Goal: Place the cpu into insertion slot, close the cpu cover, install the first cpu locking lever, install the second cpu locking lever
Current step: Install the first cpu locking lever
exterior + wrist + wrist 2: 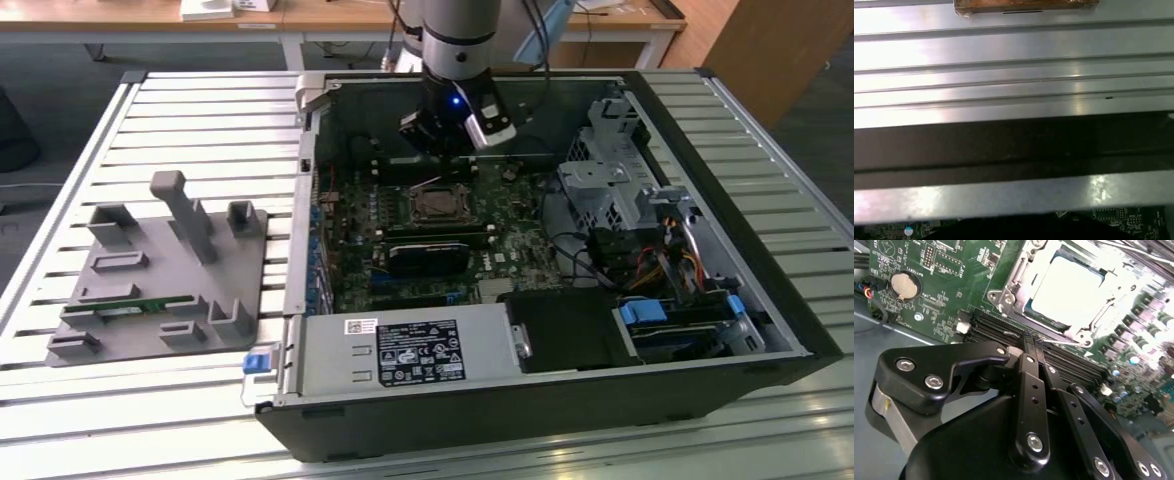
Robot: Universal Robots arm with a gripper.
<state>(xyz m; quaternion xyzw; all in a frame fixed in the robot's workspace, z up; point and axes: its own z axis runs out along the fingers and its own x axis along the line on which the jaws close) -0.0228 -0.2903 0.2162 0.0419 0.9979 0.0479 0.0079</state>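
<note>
The matte black tool (1030, 340) is pinched together, gripping nothing visible. The flat, pale square cpu (1069, 287) sits within its shiny metal cover (1013, 280).

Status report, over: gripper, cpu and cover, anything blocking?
Gripper jaws shut, nothing visible between them, tips close beside cpu cover. Cpu seated, cover looks down over it. Nothing seen blocking.

Silver-grey tubular arm (457, 25), black band and white ring near wrist. Small blue light (457, 99) on black wrist block. Matte black gripper (1030, 340): rounded housing, flat linkage bars, silver pivot screws (934, 382), rows of small holes along jaws. Silver collar (884, 405) behind housing, yellowish mark on it.
</note>
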